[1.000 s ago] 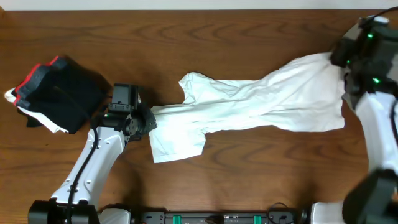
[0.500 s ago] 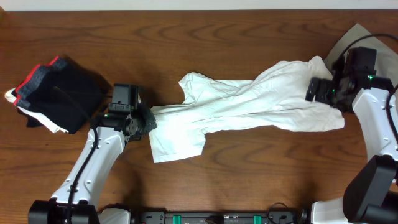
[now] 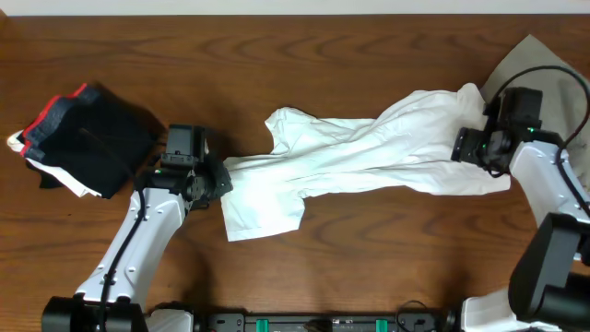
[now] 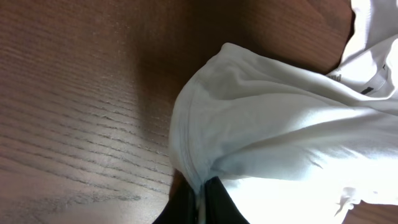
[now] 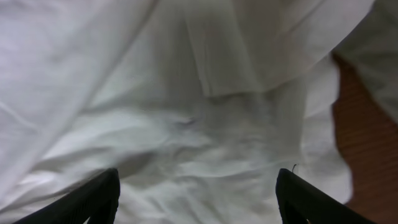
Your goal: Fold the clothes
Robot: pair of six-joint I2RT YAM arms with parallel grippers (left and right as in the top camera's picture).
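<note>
Check the surface [image 3: 350,267]. The white T-shirt [image 3: 369,152] lies across its middle, stretched lengthwise and rumpled, with no fold made yet. Well apart to the left of the T-shirt, the black red-edged garments [image 3: 88,138] sit in a stacked pile; treat these as likely done. Beyond the T-shirt's right end, the grey-khaki garment [image 3: 525,57] is only partly in view. The left end effector [image 4: 200,186] is closed on the T-shirt's left edge. The right end effector [image 3: 466,146] sits over the T-shirt's right end, jaws spread, pinching nothing.

Left tool [image 4: 200,190] pinched, right tool [image 5: 198,180] agape
</note>
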